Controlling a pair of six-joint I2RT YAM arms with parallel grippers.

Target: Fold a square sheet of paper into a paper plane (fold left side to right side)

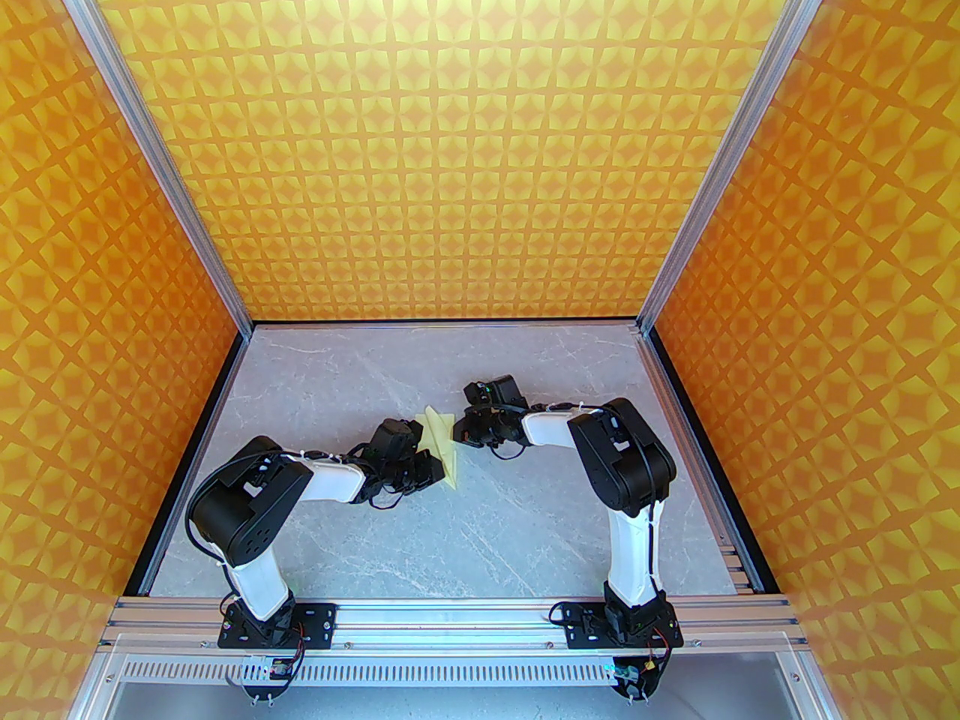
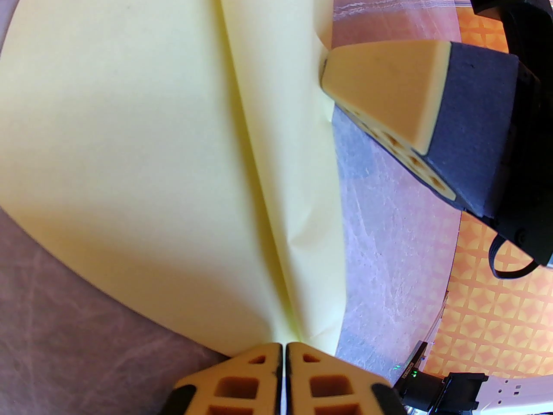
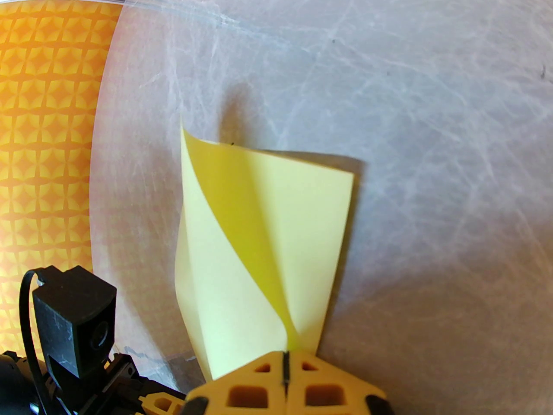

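The pale yellow sheet of paper [image 1: 442,443], partly folded into a narrow creased shape, lies on the table between the two arms near the table's middle. My left gripper [image 1: 439,472] pinches its near end; in the left wrist view the shut fingertips [image 2: 284,352] clamp the paper [image 2: 151,145] where its folds meet. My right gripper [image 1: 459,426] is shut on the right edge; in the right wrist view its fingertips [image 3: 285,361] grip the paper [image 3: 276,240], which curls open above them. The right fingers [image 2: 389,84] also appear in the left wrist view, touching the paper's right edge.
The grey marble-look table [image 1: 480,537] is ringed by orange patterned walls [image 1: 465,139] on aluminium posts. An aluminium rail [image 1: 465,619] carrying both arm bases runs along the near edge. The left wrist camera [image 3: 82,318] appears in the right wrist view, low left.
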